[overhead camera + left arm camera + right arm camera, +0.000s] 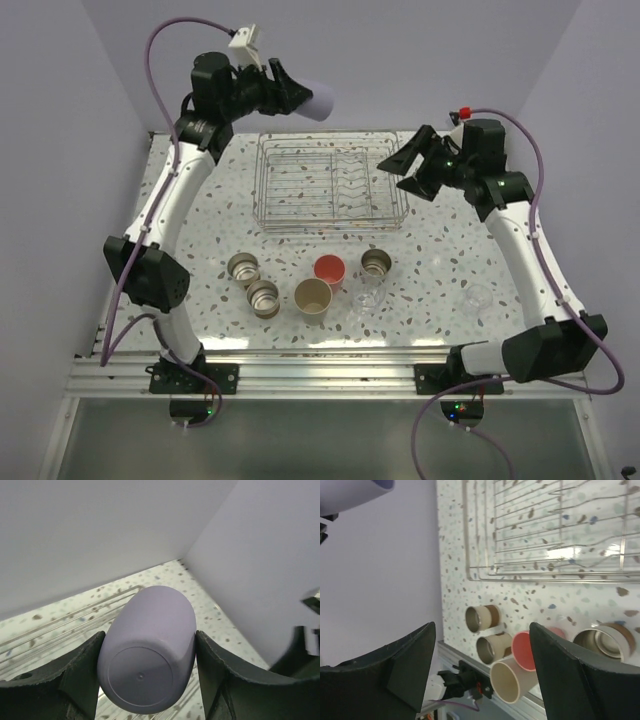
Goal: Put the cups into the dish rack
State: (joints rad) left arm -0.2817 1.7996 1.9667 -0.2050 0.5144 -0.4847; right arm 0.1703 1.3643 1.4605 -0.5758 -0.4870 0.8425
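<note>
My left gripper [297, 97] is shut on the lavender cup [319, 101] and holds it on its side, high above the far edge of the dish rack [330, 180]. In the left wrist view the cup's base [142, 677] faces the camera between both fingers. My right gripper [405, 163] is open and empty over the rack's right end. Three metal cups [243, 268] [263, 297] [376, 264], a red cup [329, 269], a tan cup [313, 297] and a clear cup [369, 293] stand on the table in front of the rack. The rack holds no cups.
The right wrist view shows the rack [555, 530], the red cup [524, 651], the tan cup [512, 680] and metal cups [482, 618] near the table's front rail. A faint clear shape [477, 297] lies at the right. White walls enclose the table.
</note>
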